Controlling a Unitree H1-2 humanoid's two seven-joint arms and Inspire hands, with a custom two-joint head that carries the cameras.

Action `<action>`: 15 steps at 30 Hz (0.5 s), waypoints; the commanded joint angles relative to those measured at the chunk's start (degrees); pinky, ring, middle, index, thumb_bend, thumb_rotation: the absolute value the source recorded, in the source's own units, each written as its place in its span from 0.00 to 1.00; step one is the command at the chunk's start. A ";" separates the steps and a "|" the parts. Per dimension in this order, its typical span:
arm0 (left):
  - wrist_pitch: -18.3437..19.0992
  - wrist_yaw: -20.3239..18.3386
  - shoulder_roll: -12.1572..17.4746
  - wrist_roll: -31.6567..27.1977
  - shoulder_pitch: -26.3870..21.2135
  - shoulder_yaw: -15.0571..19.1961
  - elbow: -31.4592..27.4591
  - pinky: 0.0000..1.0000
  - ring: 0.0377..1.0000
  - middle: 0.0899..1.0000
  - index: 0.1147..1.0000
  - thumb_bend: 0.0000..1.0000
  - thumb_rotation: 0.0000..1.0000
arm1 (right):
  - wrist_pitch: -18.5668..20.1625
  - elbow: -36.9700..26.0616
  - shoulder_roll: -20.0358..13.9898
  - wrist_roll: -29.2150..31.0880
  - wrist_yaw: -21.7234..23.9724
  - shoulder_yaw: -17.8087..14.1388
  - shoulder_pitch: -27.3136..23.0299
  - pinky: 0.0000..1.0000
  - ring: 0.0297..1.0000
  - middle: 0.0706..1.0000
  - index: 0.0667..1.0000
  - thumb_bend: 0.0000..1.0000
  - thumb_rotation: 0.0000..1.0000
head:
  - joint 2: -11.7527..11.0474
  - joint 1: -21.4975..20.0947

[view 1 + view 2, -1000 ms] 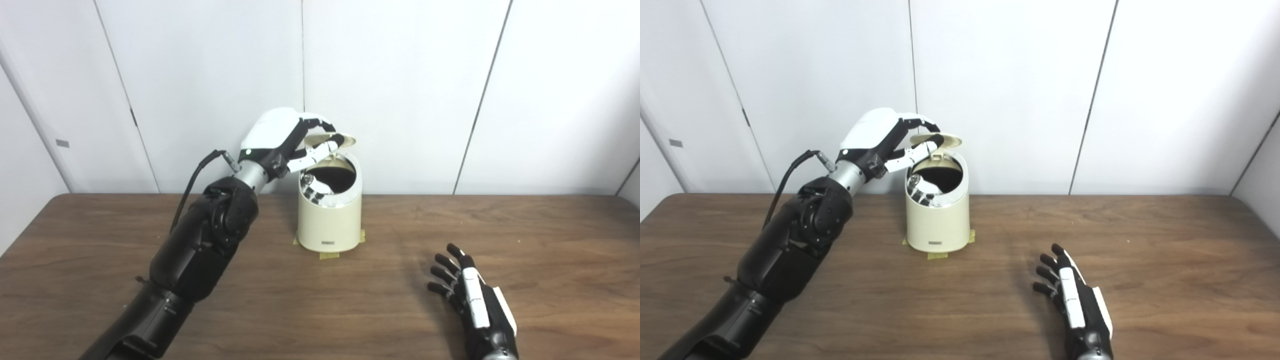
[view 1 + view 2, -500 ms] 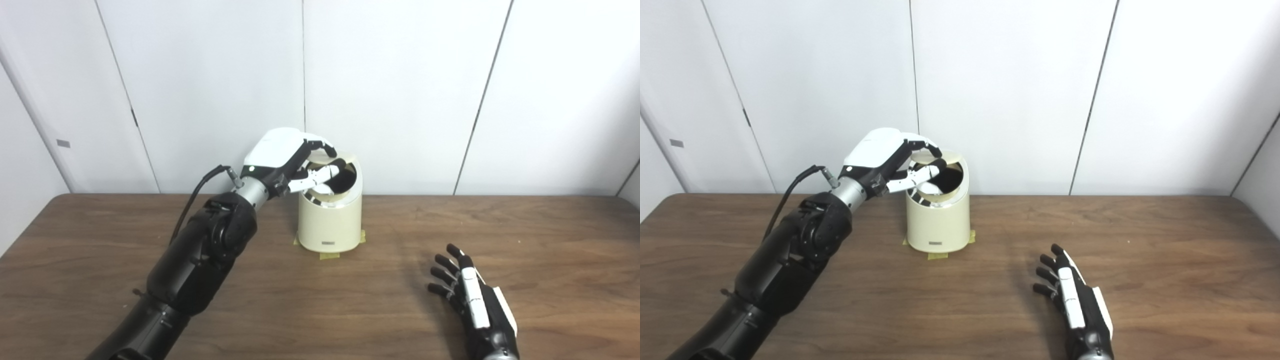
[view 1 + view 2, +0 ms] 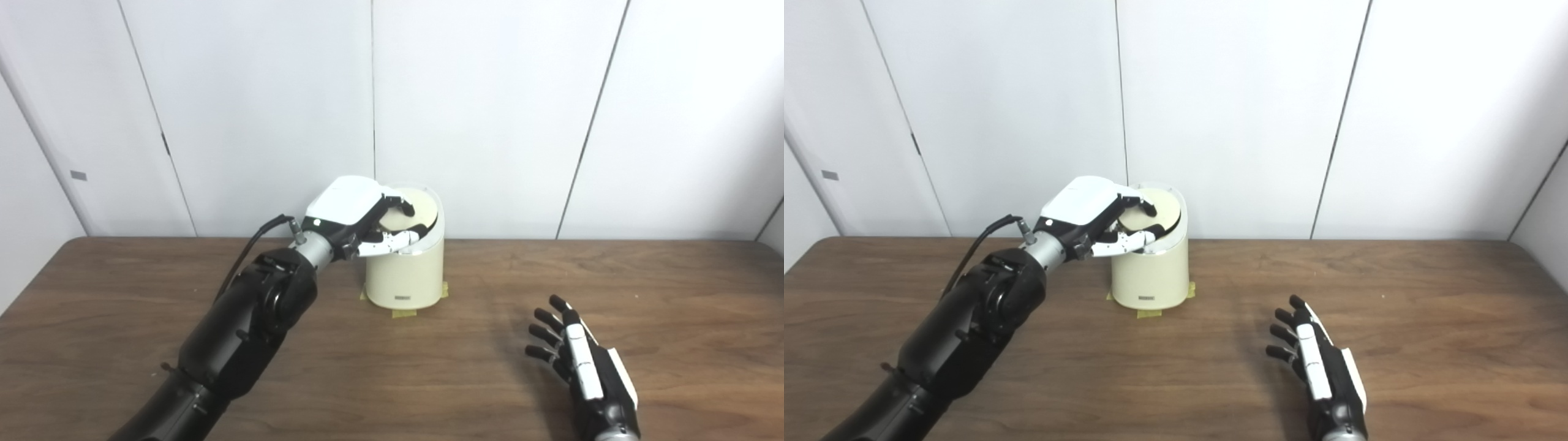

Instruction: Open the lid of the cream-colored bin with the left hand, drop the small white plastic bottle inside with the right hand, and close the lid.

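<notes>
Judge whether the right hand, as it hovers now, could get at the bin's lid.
Probably yes: the right hand hovers open over bare table, nothing between it and the bin. But the left hand already covers much of the lid.

bin (image 3: 405,275): cream, small dark label low on the front
lid (image 3: 418,207): cream
tape (image 3: 403,313): yellowish tan
left robot hand (image 3: 361,214): white shell, black and white fingers
right robot hand (image 3: 582,364): black, white strip
desk (image 3: 429,380): dark brown wood grain
wall (image 3: 490,92): white panels, dark seams

Bright, even overhead light; soft shadows, slight blur, no glare.
</notes>
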 commanded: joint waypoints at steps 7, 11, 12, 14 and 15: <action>-0.72 -1.29 1.56 5.36 -0.59 -1.81 -2.92 0.81 0.85 0.78 0.73 0.53 0.94 | -0.08 -2.60 -0.20 -1.30 -0.05 0.07 -1.06 0.73 0.81 0.83 0.89 0.55 0.94 | 0.49 -0.22; -1.72 -1.79 2.31 7.97 -0.48 -3.07 -2.76 0.85 0.86 0.79 0.74 0.51 0.97 | 0.24 -2.86 -0.20 -1.25 0.09 0.07 -0.99 0.74 0.82 0.84 0.89 0.54 0.94 | 0.60 -0.27; -1.95 -2.03 2.45 8.40 -0.43 -3.32 -2.68 0.87 0.87 0.79 0.74 0.51 0.98 | 0.20 -2.81 -0.24 -1.21 0.14 0.06 -0.99 0.73 0.82 0.84 0.89 0.54 0.95 | 0.60 -0.27; -2.43 -2.38 2.68 9.21 -0.42 -3.68 -2.54 0.89 0.88 0.80 0.74 0.51 1.00 | 0.53 -2.98 -0.18 -1.14 0.10 -0.02 -1.08 0.73 0.82 0.84 0.89 0.54 0.95 | 0.91 -0.29; -2.61 -2.74 2.80 9.60 -0.41 -3.88 -2.56 0.89 0.88 0.81 0.74 0.52 1.00 | 0.69 -3.06 -0.14 -1.12 0.07 -0.05 -1.12 0.73 0.81 0.84 0.89 0.54 0.94 | 0.99 -0.28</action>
